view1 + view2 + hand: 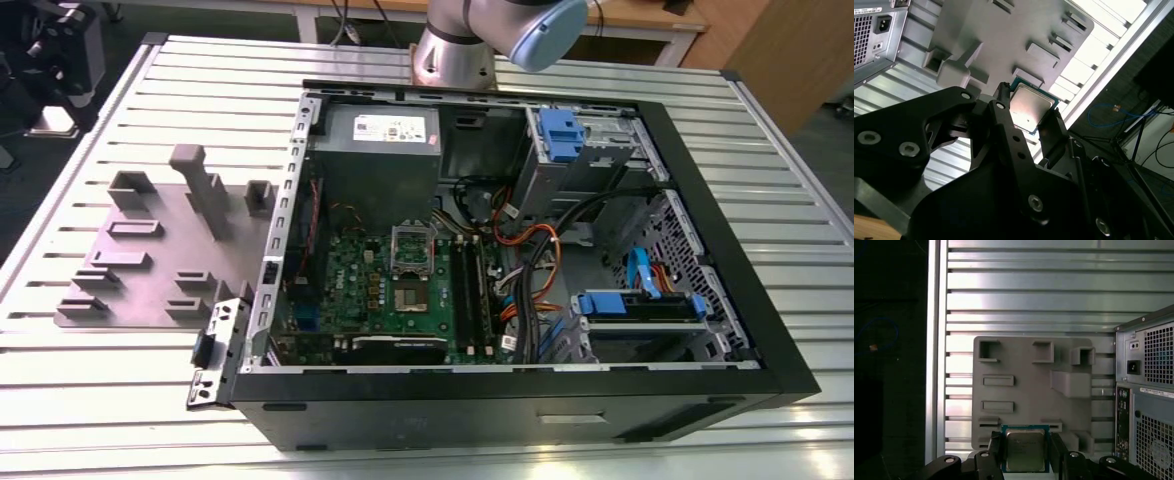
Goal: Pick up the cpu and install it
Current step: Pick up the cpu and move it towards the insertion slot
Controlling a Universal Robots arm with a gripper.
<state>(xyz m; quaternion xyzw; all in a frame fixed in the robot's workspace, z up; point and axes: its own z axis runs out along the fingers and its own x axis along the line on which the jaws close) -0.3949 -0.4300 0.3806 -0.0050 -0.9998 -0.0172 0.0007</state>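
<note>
The cpu (1025, 450), a small square chip with a silvery top and a green rim, sits between my gripper's (1026, 452) two black fingers (995, 449), which are shut on its opposite edges. The second wrist view shows the same hold on the cpu (1031, 107) from the side, with the gripper (1029, 120) well above the grey fixture plate (1004, 35). In the exterior view the green motherboard (360, 285) lies inside the open computer case (694, 250). Its socket (408, 296) is uncovered and the silver frame (411, 240) is flipped back.
The grey fixture plate (147, 250) with raised blocks lies on the slatted metal table (107, 400), at the exterior view's left of the case. Cables (534, 250), blue drive brackets (641, 303) and a grey power supply (380, 140) crowd the case. The arm's base (461, 50) stands behind it.
</note>
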